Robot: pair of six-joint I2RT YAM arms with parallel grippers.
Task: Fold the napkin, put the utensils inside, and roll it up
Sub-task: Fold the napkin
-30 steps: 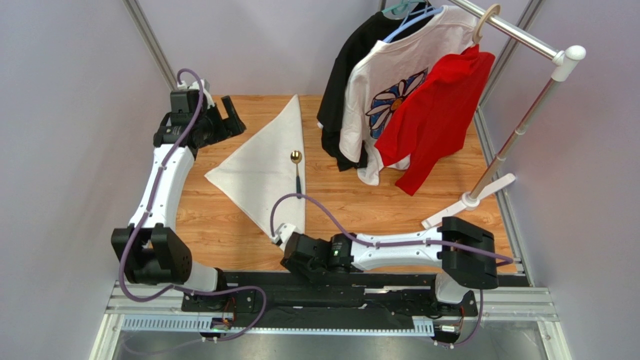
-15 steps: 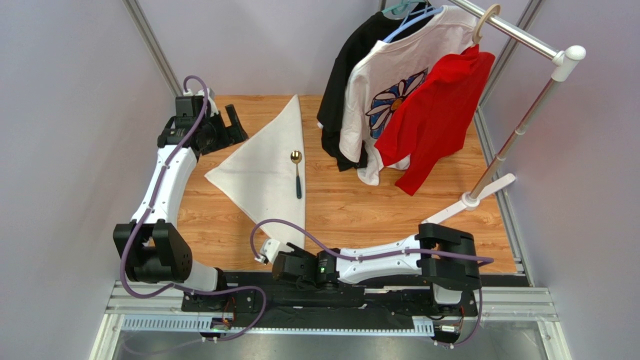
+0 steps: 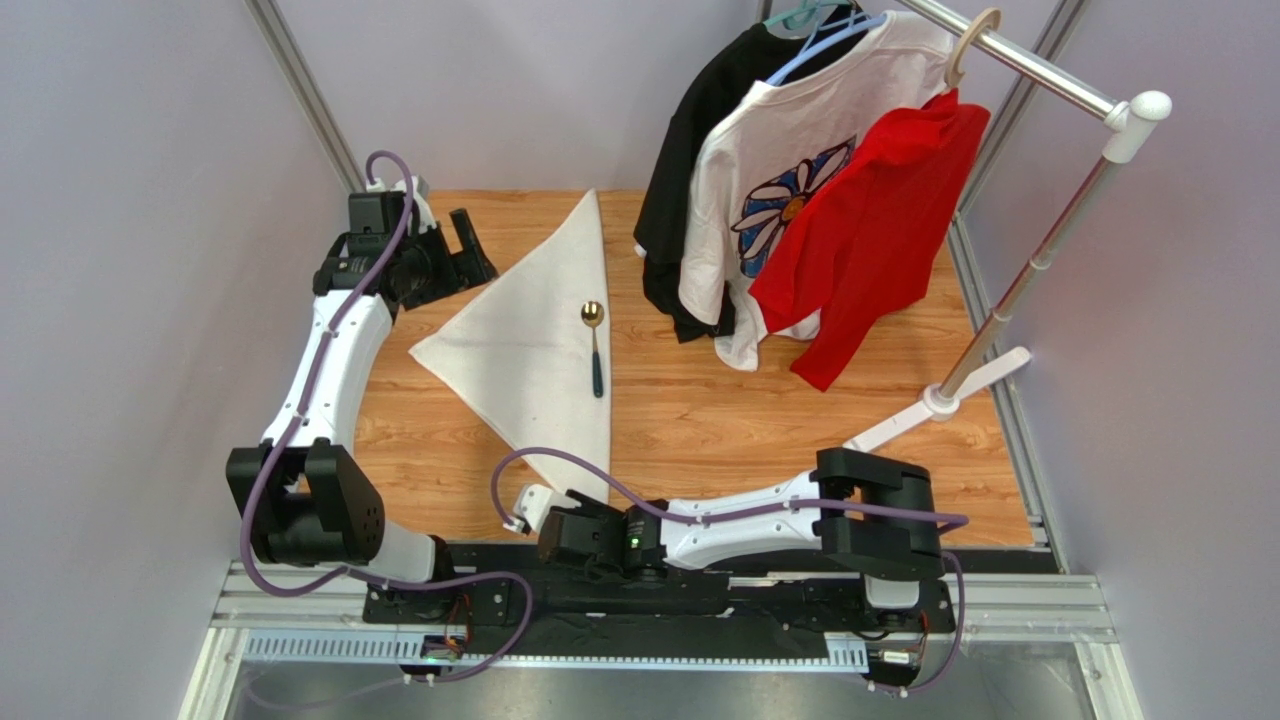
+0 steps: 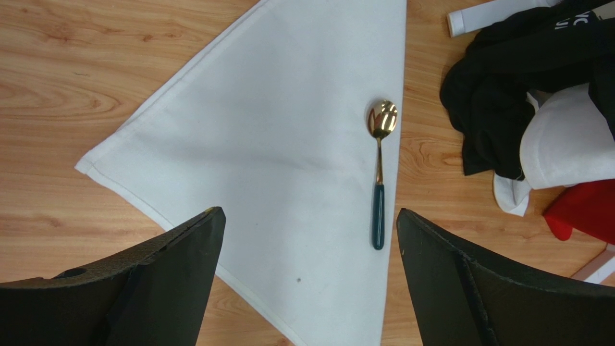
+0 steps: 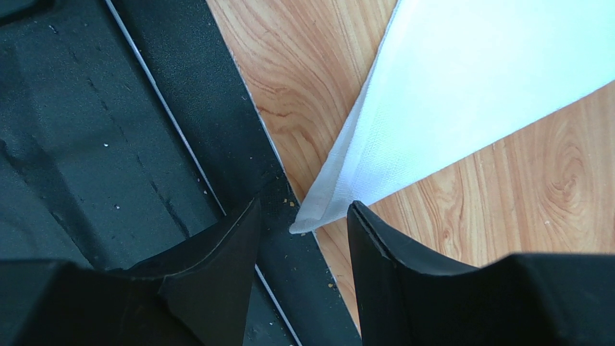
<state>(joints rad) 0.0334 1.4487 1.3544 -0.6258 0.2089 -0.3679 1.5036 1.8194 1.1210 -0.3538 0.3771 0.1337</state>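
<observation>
The wooden table (image 3: 751, 413) is carrying everything. The napkin (image 4: 274, 144) is lying flat on it, already folded into a triangle. I judge that fold is why the utensil is lying along the long straight edge, ready to be rolled in.

The left gripper (image 4: 309, 216) is hovering above the cloth with its fingers spread wide and gripping nothing. Most of the triangle is showing between and beyond them.

The right gripper (image 5: 303, 209) is sitting low with its fingers standing partly apart. The napkin's pointed near corner is lying just ahead of the gap between their tips, reaching the edge of the black base strip (image 5: 144, 144), and nothing is pinching it.

The spoon (image 4: 379, 173) is resting on the napkin just beyond the finger on the right side of the left wrist view, with its bowl pointing away. No cloth is covering it, so the napkin is bearing it rather than wrapping it.
</observation>
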